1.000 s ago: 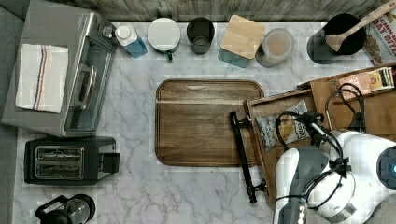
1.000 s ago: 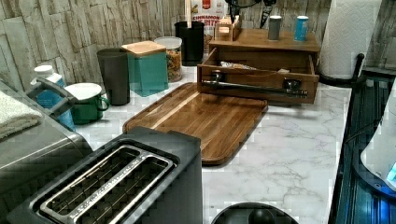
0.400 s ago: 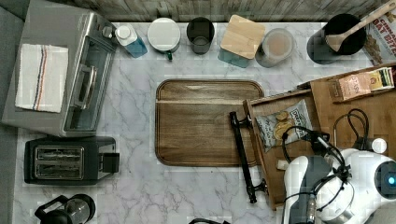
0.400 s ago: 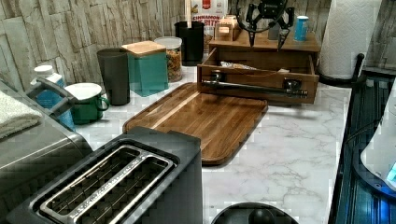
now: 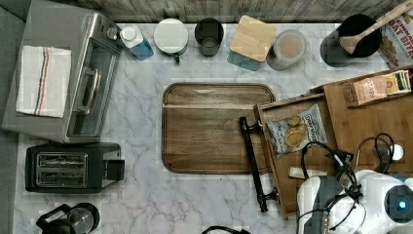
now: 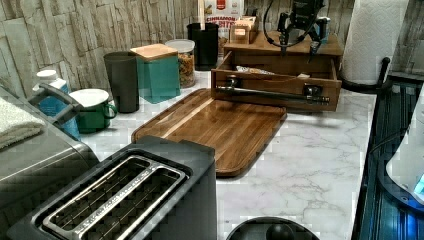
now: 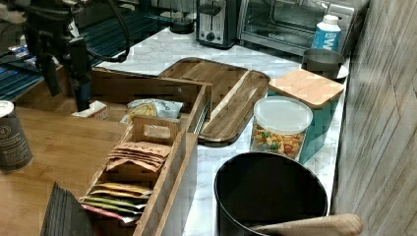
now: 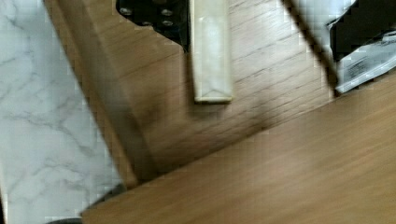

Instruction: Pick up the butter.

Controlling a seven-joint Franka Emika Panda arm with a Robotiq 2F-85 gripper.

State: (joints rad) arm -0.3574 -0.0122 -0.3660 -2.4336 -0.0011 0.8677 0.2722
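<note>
- Butter [image 5: 307, 172]: slim pale cream-white wrapped stick, lying flat on the floor of the open wooden drawer [image 5: 280, 195], lower right of the top view. In the wrist view [image 8: 211, 51] it runs lengthwise, one end clear, the other end under the black finger.
- Not lifted. Nothing grips it.
- Grey-white snack bag printed with round crackers [image 5: 294, 130] lies in the same drawer, up-frame of the stick in the top view, near but apart. Not the target.
- Black two-finger gripper [image 6: 299, 41]: jaws spread apart, nothing between them, hanging above the drawer at upper right of the left view. In the right view [image 7: 66, 73] it hangs at upper left, fingertips above the drawer, the stick's end [image 7: 93, 110] just beside the nearer finger.
- Step in hand, judged: final alignment and descent onto the stick; task early, grasp not made.
- To do it well: centre the jaws across the stick's short width, not along its length. Go straight down till the fingertips straddle it near the drawer floor, then close.
- Risks: the drawer's side wall and the wooden cabinet top [image 5: 375, 122] are close, so a finger may catch on the way down; an off-centre grasp could tip or spin the thin stick; a hard squeeze may dent the soft wrapped block.
- Drawer front with long black bar handle [image 5: 253, 163] faces the dark wooden serving tray [image 5: 214, 127] on the white marble counter [image 5: 141, 195]. Both out of the way.
</note>
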